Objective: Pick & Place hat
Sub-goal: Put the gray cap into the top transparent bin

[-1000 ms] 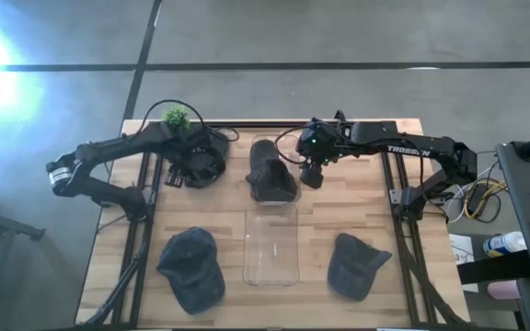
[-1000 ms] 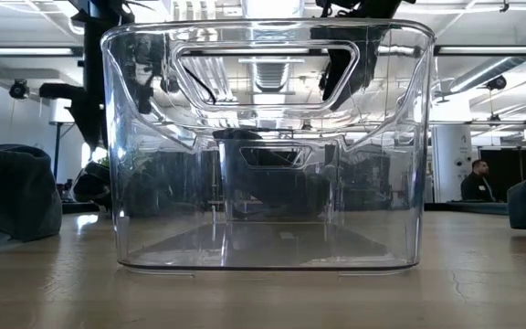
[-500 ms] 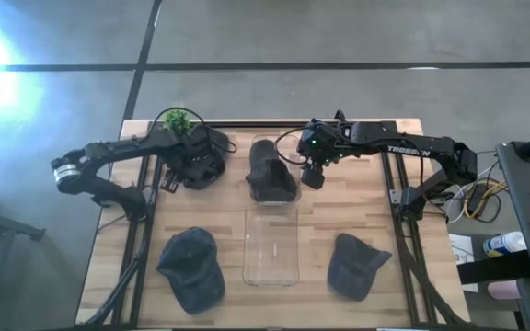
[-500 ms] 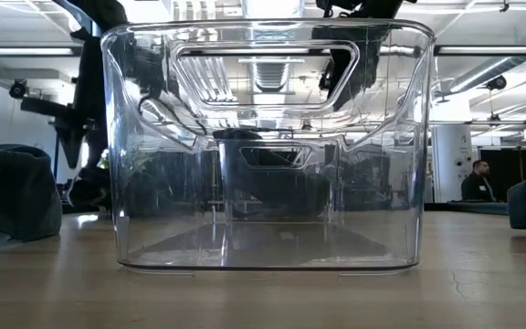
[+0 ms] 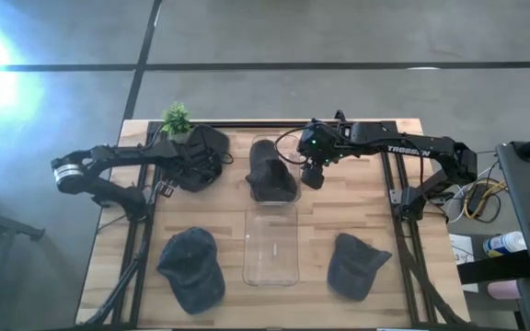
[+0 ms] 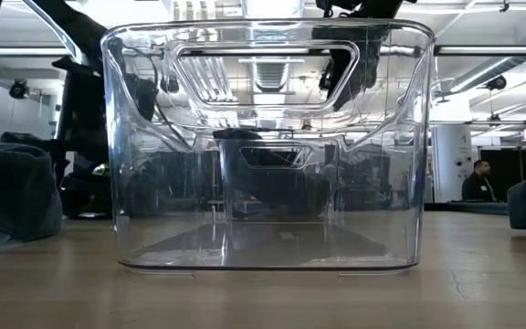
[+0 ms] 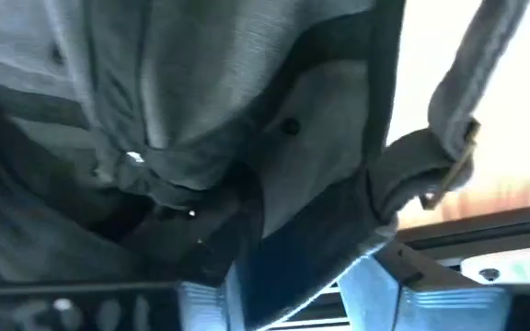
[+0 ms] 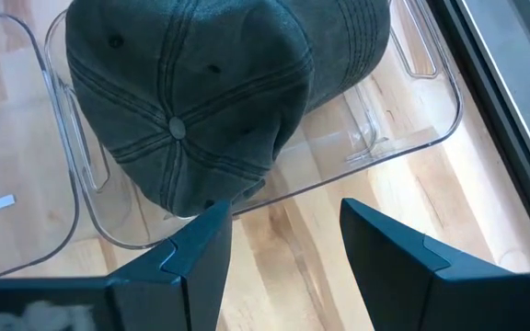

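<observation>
A dark grey cap (image 5: 202,147) sits at the far left of the table with my left gripper (image 5: 178,165) at its near-left side; the left wrist view is filled by the cap's inside (image 7: 201,138) and its buckled back strap (image 7: 431,170). My right gripper (image 8: 283,253) hovers open, just right of the far clear bin (image 5: 288,147), which holds another grey cap (image 8: 201,101). The near clear bin (image 5: 271,246) holds nothing. Two more caps (image 5: 191,267) (image 5: 357,265) lie on the near table, left and right of that bin. My left gripper is shut on the dark cap, coming at it steeply from the table's left. The fingertips show, with the cap's rim by the back strap between them. The back strap (image 7: 449,175) hangs loose beside the hold. Whether the cap is clear of the table, I cannot tell.
A small green plant (image 5: 177,118) stands at the far left edge, close behind the held cap. The near bin's clear wall (image 6: 263,146) fills the low view. Black frame rails run along the table's left and right sides. A person (image 6: 474,181) stands far off in the room.
My left arm has swung its forearm toward the table's near side and flattened out, so the plant now shows more clearly. The held cap has stayed about where it was. My right arm has kept still.
</observation>
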Motion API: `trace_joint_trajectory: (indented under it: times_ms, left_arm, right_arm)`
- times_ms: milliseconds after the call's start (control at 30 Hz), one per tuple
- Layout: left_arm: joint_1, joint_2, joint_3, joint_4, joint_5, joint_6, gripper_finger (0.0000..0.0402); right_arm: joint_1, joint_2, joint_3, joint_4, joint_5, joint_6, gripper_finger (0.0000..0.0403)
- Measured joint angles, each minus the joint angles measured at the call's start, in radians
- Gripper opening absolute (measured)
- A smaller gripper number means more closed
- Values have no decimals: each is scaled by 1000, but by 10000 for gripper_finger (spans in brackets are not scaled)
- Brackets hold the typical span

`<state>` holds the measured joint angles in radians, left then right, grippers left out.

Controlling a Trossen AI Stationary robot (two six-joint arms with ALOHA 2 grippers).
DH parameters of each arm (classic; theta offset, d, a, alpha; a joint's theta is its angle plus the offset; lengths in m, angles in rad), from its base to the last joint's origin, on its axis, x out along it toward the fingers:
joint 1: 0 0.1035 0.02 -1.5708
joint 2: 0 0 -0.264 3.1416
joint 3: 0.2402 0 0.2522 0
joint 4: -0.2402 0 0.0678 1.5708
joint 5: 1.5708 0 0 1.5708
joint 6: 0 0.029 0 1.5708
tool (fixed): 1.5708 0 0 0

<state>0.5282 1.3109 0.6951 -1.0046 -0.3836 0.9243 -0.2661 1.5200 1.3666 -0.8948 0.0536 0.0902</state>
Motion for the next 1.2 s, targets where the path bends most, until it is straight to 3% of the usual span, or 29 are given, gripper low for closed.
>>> trace_joint_trajectory:
  times_ms: [267,367,500,700,800,867,933,1067,1200]
  left_arm:
    - [-18,-2,14,9,43,-97,12]
    - [-23,-2,72,-10,158,-225,10]
    - [-22,-21,238,-26,360,-480,6]
    - [-22,-118,508,-53,462,-746,5]
    - [-16,-157,629,-23,616,-958,5]
    - [-18,-175,688,91,772,-1134,5]
    - [-26,-187,713,266,862,-1293,4]
    - [-52,-185,693,650,891,-1536,4]
    - [-88,-138,657,877,861,-1604,4]
  right_arm:
    - [0,0,0,-1,0,26,199]
    - [0,-5,0,-20,0,54,199]
    - [5,-46,-1,-22,0,89,199]
    - [6,-157,-21,-21,7,183,199]
    - [6,-224,-52,-18,24,251,199]
    - [6,-260,-78,-7,21,303,199]
    - [6,-289,-105,11,9,346,199]
    - [7,-342,-167,101,-24,402,199]
    - [14,-378,-218,176,-28,415,199]
